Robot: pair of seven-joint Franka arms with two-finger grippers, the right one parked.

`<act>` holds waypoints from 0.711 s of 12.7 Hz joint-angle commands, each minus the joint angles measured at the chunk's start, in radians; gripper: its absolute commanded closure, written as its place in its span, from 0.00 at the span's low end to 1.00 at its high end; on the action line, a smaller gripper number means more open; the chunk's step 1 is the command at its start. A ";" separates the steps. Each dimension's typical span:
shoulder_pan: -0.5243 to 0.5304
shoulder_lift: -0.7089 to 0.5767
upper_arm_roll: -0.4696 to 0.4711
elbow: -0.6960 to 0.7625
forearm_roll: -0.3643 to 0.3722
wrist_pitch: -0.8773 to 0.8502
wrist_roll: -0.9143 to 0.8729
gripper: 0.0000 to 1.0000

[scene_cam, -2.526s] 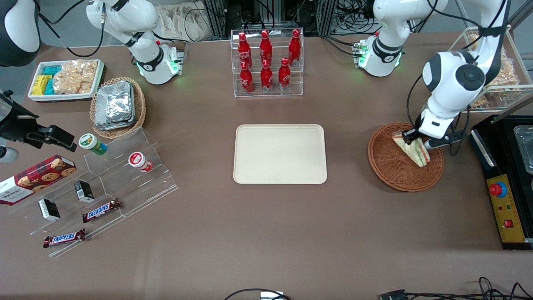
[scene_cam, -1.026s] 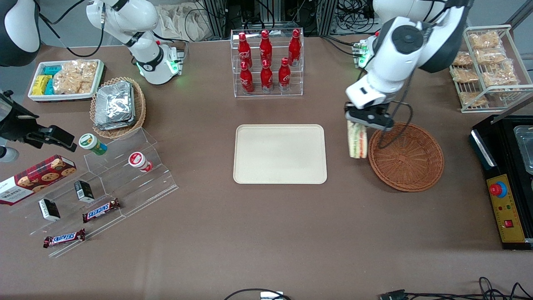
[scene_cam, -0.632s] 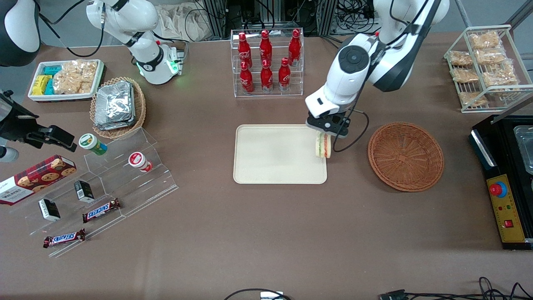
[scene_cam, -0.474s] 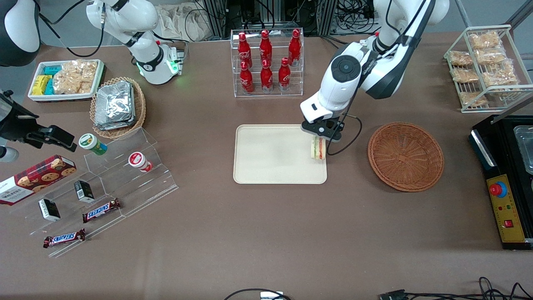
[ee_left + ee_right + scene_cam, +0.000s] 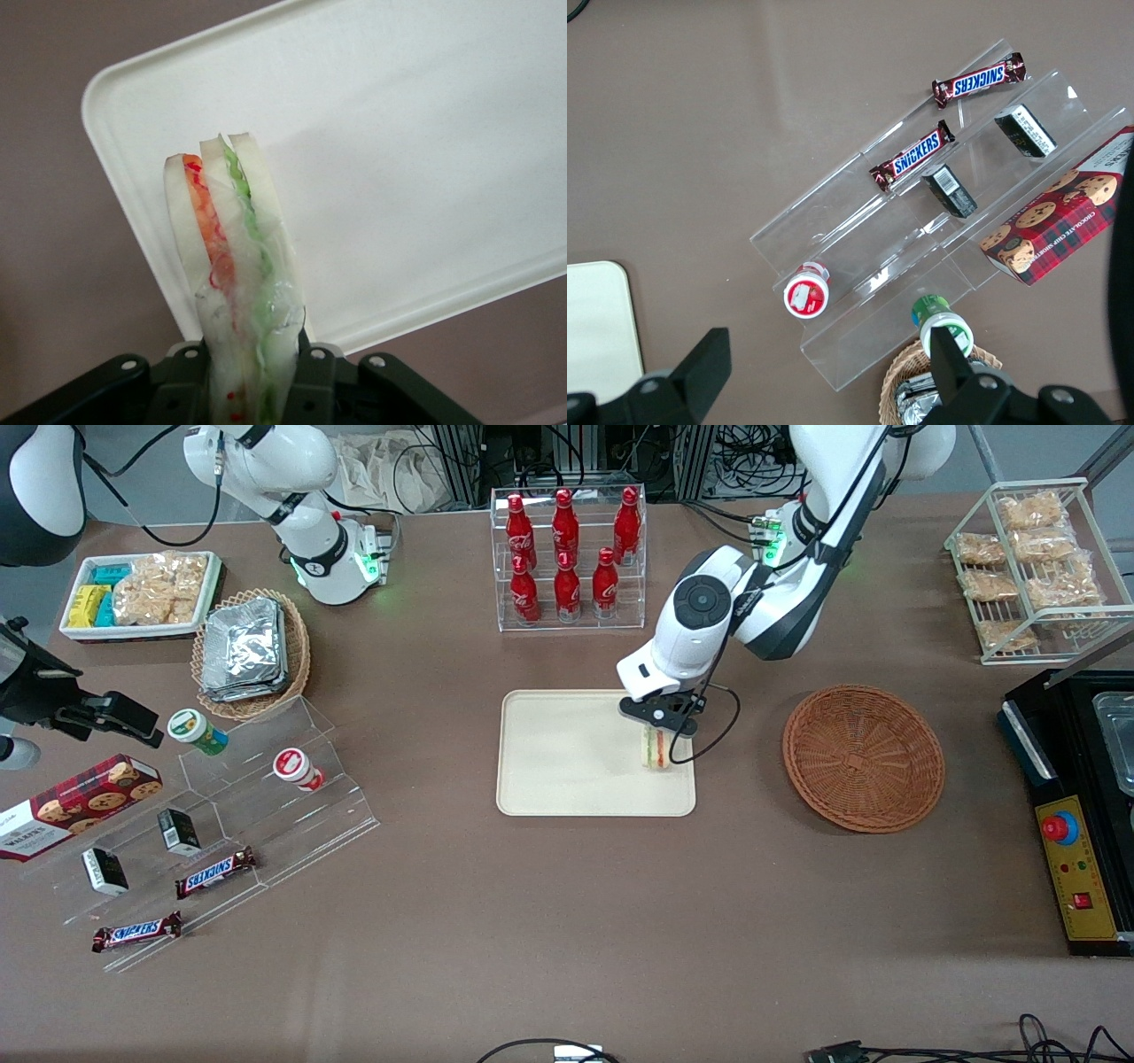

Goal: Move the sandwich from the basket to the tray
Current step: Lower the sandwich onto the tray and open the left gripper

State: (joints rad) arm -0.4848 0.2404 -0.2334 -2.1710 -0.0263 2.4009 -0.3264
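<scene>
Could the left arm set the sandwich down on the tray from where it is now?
Probably yes. The gripper is shut on the sandwich directly above the tray, whose surface beneath it is bare.

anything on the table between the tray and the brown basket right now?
No. In the front view only bare tabletop lies between the tray and the basket. The gripper, shut on the sandwich, is over the tray's end nearest the basket.

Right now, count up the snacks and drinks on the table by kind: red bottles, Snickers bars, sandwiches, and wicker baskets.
Red bottles: 6
Snickers bars: 2
Sandwiches: 1, the sandwich held by the gripper above the tray
Wicker baskets: 2, the reddish-brown basket and the tan basket
Total: 11
</scene>
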 commanded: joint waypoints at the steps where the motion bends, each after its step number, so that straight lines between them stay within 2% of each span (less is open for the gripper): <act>1: -0.031 0.046 0.008 0.019 0.014 0.029 -0.042 0.71; 4: -0.055 0.095 0.012 0.017 0.028 0.069 -0.052 0.71; 7: -0.054 0.129 0.012 0.020 0.117 0.076 -0.115 0.71; 9: -0.054 0.134 0.014 0.020 0.131 0.077 -0.123 0.70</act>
State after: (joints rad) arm -0.5226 0.3610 -0.2312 -2.1701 0.0784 2.4720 -0.4187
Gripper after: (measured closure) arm 0.705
